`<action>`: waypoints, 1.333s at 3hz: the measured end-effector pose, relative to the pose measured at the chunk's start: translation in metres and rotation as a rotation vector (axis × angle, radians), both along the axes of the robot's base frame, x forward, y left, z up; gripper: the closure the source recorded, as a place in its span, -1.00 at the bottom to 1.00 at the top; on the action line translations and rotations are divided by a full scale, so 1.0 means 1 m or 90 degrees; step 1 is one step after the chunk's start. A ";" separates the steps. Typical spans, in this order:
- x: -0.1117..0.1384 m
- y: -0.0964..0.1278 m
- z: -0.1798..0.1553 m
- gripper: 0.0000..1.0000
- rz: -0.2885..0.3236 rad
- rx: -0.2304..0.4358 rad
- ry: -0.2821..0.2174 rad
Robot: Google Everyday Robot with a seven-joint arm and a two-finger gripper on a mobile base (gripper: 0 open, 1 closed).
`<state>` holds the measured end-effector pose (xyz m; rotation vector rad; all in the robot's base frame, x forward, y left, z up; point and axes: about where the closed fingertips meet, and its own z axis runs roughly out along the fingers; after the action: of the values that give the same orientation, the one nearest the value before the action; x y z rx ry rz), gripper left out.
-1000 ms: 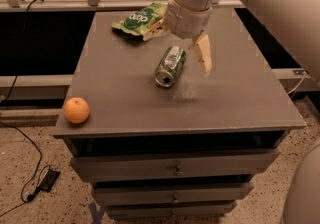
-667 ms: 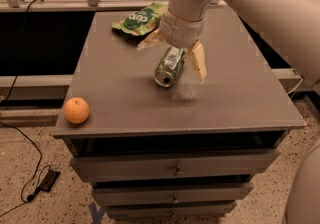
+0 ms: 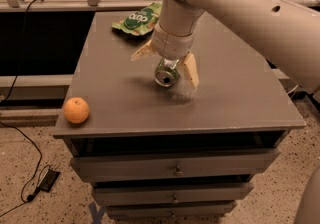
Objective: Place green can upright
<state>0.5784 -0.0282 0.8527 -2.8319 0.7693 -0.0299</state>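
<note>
The green can (image 3: pixel 167 74) lies on its side near the middle of the grey cabinet top (image 3: pixel 235 93), its silver top facing the front. My gripper (image 3: pixel 166 61) hangs directly over it, open. One tan finger (image 3: pixel 190 70) is close to the can's right side. The other finger (image 3: pixel 142 51) stands apart to the can's upper left. The gripper's wrist hides the can's far end.
A flat green snack bag (image 3: pixel 139 19) lies at the back of the cabinet top. An orange (image 3: pixel 76 110) sits at the front left corner. Drawers (image 3: pixel 175 168) are below, and a black cable (image 3: pixel 22 133) lies on the floor to the left.
My gripper has come lower and a little toward the front, so its fingers now straddle the can. The can still lies on its side in about the same place.
</note>
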 end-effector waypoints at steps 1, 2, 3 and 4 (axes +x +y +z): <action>0.008 0.006 -0.004 -1.00 0.025 -0.018 -0.035; 0.017 0.011 -0.010 -1.00 0.058 -0.051 -0.044; 0.025 0.017 -0.016 -0.66 0.086 -0.083 -0.018; 0.033 0.012 -0.017 -0.19 0.091 -0.103 0.002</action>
<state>0.6114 -0.0159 0.8359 -3.0325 0.5880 -0.0694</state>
